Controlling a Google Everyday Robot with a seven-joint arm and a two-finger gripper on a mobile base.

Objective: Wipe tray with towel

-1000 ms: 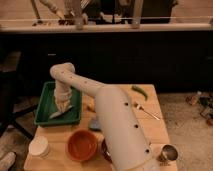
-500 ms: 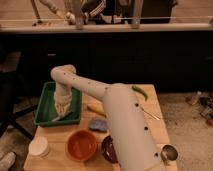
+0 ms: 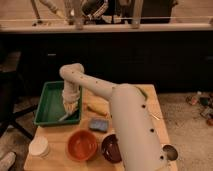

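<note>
The green tray (image 3: 49,107) sits on the left part of the wooden counter (image 3: 65,135), its long side running away from the camera. Inside it, toward the right wall, the towel (image 3: 71,104) shows as a thin, greyish strip that points off to the left from the pincer's fingers. The pincer (image 3: 70,96) is directly above that spot, inside the tray's outline and pointing down; its fingers have hold of the towel, though I cannot tell how wide it stands.

The white arm (image 3: 125,120) rises from the lower right foreground, crosses over the counter and bends at an elbow above the tray's far right corner before dropping to the pincer.

Just right of the tray a yellowish elongated item (image 3: 96,109) lies on the counter, and near it a blue sponge (image 3: 99,125). In front of the sponge stand an orange bowl (image 3: 82,145) and a dark red bowl (image 3: 112,148), side by side. A white round container (image 3: 39,147) sits at the near left corner, in front of the tray
</note>
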